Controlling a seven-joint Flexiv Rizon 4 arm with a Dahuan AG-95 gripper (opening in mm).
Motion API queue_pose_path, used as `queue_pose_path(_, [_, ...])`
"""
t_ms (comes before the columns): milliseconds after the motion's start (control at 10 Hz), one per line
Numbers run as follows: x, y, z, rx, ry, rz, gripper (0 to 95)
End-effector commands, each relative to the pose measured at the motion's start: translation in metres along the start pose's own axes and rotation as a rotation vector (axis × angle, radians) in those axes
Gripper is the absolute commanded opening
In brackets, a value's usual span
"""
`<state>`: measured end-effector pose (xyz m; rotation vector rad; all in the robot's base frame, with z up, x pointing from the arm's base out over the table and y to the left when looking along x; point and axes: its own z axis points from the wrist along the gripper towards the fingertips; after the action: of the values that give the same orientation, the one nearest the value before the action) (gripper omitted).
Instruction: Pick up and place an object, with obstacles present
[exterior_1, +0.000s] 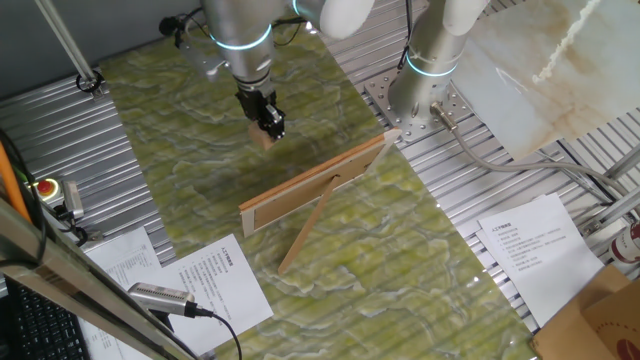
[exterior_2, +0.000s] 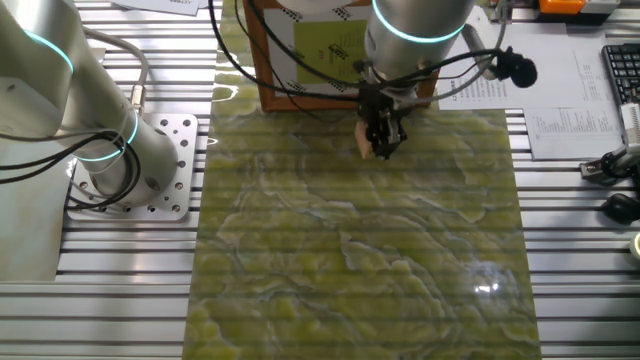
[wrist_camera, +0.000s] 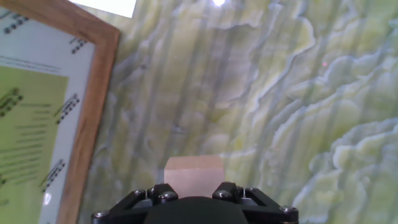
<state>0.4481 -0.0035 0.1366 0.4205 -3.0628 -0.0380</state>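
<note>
The hand (exterior_1: 271, 122) hangs above the green marbled surface (exterior_1: 330, 250) and its two fingers are closed on the small wooden cube (exterior_1: 264, 139). The cube is well clear of the surface. In the hand view the cube (wrist_camera: 193, 176) sits between the finger bases, with a light face and a darker tan one showing.

The long wooden board (exterior_1: 316, 184) stands on its edge, lower in one fixed view than the hand and well apart from it, and runs slanted across the middle of the surface. A thin prop stick (exterior_1: 306, 232) leans against its side and reaches down toward the near edge. In the other fixed view the board is seen from the front as a framed sheet (exterior_2: 318, 50) with a brown wooden rim, and it stands just behind the hand (exterior_2: 382, 135). In the hand view this frame (wrist_camera: 87, 112) fills the left side.

On the other side of the hand the surface is bare up to its edges. Paper sheets (exterior_1: 215, 280) lie on the metal bench near the corner.
</note>
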Motion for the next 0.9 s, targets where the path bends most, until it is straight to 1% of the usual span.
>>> queue_pose_path(100, [0.0,0.011,-0.025,-0.003,0.014,0.054,0.0])
queue_pose_path(200, [-0.002,0.015,-0.032,-0.006,0.016,0.058,0.0])
queue_pose_path(600, [-0.001,0.025,-0.041,-0.005,0.015,0.068,0.0])
queue_pose_path(700, [-0.003,0.026,-0.042,-0.003,0.015,0.068,0.0])
queue_pose_path(900, [-0.005,0.024,-0.041,0.038,0.023,0.045,0.0])
